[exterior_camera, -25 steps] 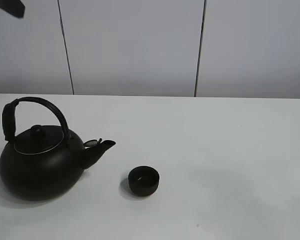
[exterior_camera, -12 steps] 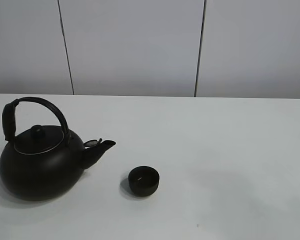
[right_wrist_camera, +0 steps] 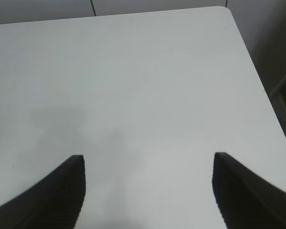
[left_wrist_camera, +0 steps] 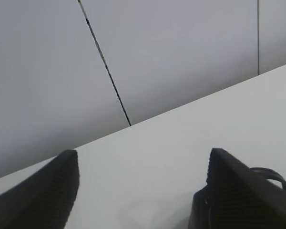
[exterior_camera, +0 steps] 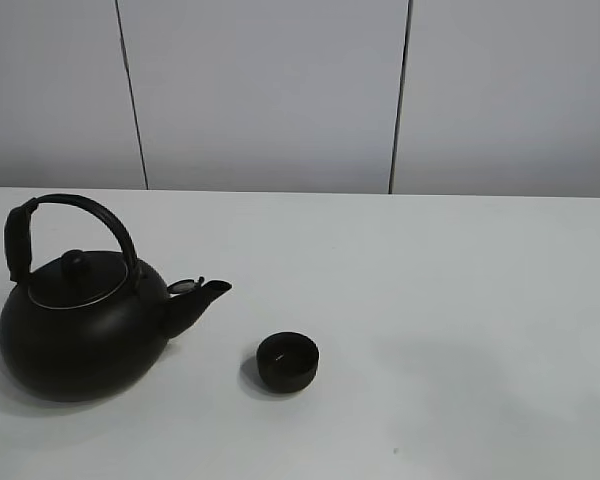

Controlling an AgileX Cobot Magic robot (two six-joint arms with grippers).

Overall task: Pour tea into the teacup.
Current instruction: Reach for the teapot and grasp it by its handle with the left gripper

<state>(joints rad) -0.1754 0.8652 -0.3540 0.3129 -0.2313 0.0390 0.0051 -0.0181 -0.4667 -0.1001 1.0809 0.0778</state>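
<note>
Small matte-black handleless teacup (exterior_camera: 287,360) on white table (exterior_camera: 460,300), near spout (exterior_camera: 195,305) of big round black kettle (exterior_camera: 80,335), probably heavy and rigid, best taken by arched handle (exterior_camera: 85,203). Jaws apart, empty, on left gripper (left_wrist_camera: 143,191) and right gripper (right_wrist_camera: 148,191).

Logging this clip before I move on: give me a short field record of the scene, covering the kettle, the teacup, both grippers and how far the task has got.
kettle: upright on the left of the table, lid on, spout toward the teacup
teacup: upright, right of the spout, apart from the kettle
teacup contents: cannot tell
left gripper: open, holding nothing, kettle handle at the edge of its view
right gripper: open, holding nothing, above bare table
task state: kettle not yet lifted
</note>
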